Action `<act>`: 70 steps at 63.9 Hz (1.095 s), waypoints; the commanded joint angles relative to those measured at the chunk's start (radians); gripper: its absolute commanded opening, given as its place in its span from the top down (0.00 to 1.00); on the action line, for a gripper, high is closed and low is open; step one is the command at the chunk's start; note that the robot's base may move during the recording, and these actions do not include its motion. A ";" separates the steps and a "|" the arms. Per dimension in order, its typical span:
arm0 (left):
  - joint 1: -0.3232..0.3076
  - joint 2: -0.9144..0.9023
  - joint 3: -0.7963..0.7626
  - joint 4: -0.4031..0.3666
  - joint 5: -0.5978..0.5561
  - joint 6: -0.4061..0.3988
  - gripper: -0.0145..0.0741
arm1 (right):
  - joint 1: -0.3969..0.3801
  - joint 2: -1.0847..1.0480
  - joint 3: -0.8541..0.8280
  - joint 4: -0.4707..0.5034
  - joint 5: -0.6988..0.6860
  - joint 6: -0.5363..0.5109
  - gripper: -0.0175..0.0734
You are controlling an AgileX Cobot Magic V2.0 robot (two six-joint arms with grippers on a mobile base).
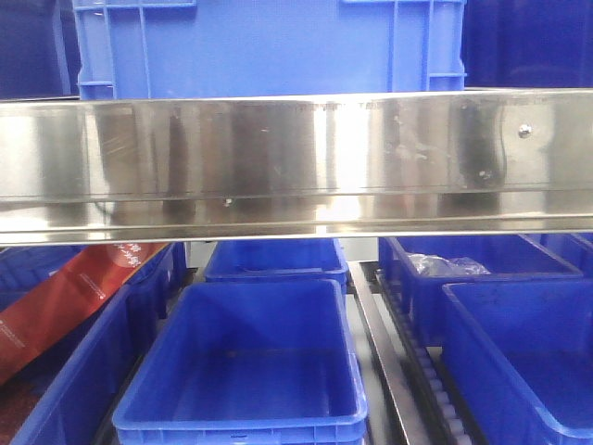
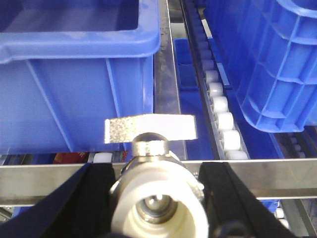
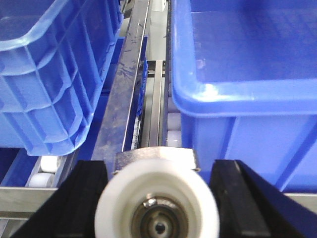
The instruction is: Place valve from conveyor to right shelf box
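Blue bin (image 1: pixel 500 274) holds bag (image 1: pixel 449 266) | left claw (image 2: pixel 158 201) — gripping valve (image 2: pixel 150 147) | right claw (image 3: pixel 158 208) — gripping second valve (image 3: pixel 124 193)

Matte black, wedge-shaped tool fingers (image 2: pixel 81 203)

- No text, label or number can be read anywhere.
- The red packet (image 1: pixel 65 306) at near left carries white print, too blurred to make out.

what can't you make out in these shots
Conveyor: only partly in view.
Left wrist view: bottom edge cuts off left valve in left end effector.
Right wrist view: bottom edge cuts off right valve in right end effector.
Front view: clear bag contents blurred; red package print too small.
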 commanded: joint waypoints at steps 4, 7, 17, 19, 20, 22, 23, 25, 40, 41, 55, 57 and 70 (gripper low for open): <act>-0.005 -0.007 -0.006 -0.008 -0.051 -0.004 0.96 | -0.002 -0.010 -0.008 -0.003 -0.068 0.001 0.99; -0.005 -0.007 -0.006 -0.008 -0.051 -0.004 0.96 | -0.002 -0.010 -0.008 -0.003 -0.068 0.001 0.99; -0.005 -0.007 -0.006 -0.008 -0.051 -0.004 0.96 | -0.002 -0.010 -0.008 -0.003 -0.068 0.001 0.99; -0.005 -0.007 -0.006 -0.008 -0.051 -0.004 0.96 | -0.002 -0.010 -0.008 -0.003 -0.068 0.001 0.99; -0.005 -0.007 -0.006 -0.008 -0.051 -0.004 0.96 | -0.002 -0.010 -0.008 -0.003 -0.068 0.001 0.99; -0.005 -0.007 -0.006 -0.008 -0.051 -0.004 0.96 | -0.002 -0.010 -0.008 -0.003 -0.068 0.001 0.99; -0.005 -0.007 -0.006 -0.008 -0.051 -0.004 0.96 | -0.002 -0.010 -0.008 -0.003 -0.068 0.001 0.99; -0.005 -0.007 -0.006 -0.008 -0.051 -0.004 0.96 | -0.002 -0.010 -0.008 -0.003 -0.068 0.001 0.99; -0.005 -0.007 -0.006 -0.008 -0.051 -0.004 0.96 | -0.002 -0.010 -0.008 -0.003 -0.068 0.001 0.99; -0.005 -0.007 -0.006 -0.008 -0.051 -0.004 0.96 | -0.002 -0.010 -0.008 -0.003 -0.068 0.001 0.99; -0.005 -0.007 -0.006 -0.008 -0.060 -0.004 0.96 | -0.002 -0.010 -0.008 -0.003 -0.078 0.001 0.99; -0.005 -0.007 -0.006 -0.008 -0.066 -0.004 0.96 | -0.002 -0.010 -0.008 -0.003 -0.089 0.001 0.99; -0.005 -0.007 -0.006 -0.008 -0.096 -0.004 0.96 | -0.002 -0.010 -0.008 -0.003 -0.121 0.001 0.99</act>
